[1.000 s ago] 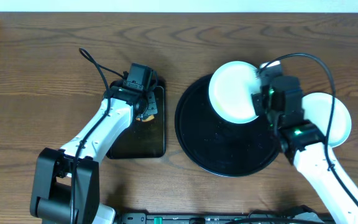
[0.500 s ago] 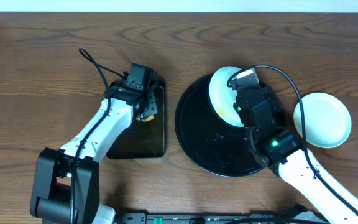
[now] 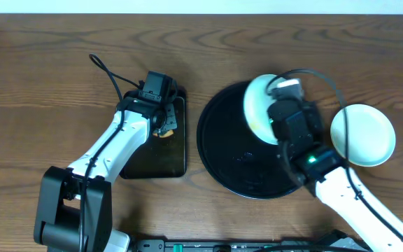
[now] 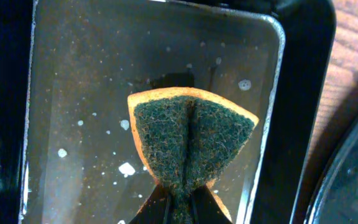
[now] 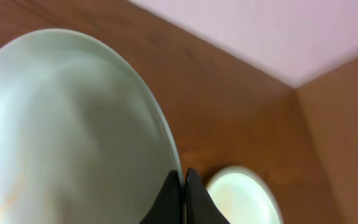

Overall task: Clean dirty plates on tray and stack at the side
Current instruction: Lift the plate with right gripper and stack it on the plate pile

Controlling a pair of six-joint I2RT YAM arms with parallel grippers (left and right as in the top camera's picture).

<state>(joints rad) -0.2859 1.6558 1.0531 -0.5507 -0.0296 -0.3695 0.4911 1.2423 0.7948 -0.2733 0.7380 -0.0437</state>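
My right gripper point(image 3: 278, 110) is shut on the rim of a pale mint-green plate point(image 3: 257, 110) and holds it tilted steeply over the back right of the round black tray point(image 3: 222, 150). In the right wrist view the fingertips point(image 5: 183, 182) pinch the plate's edge point(image 5: 73, 124), and a faint orange smear shows low on its face. A second pale plate point(image 3: 362, 134) lies on the wood to the right of the tray and also shows in the right wrist view point(image 5: 241, 196). My left gripper point(image 4: 180, 208) is shut on a green-faced sponge point(image 4: 191, 137). A third plate is not in view.
The sponge hangs over a smaller rectangular black tray point(image 3: 177, 157) left of the round one, and that tray holds water and white specks point(image 4: 73, 124). Brown wood tabletop point(image 3: 40, 84) surrounds both trays. A pale wall runs along the table's back edge.
My right gripper has tilted the plate somewhat more steeply and shifted it slightly over the tray's back right. The left arm and sponge have not moved.
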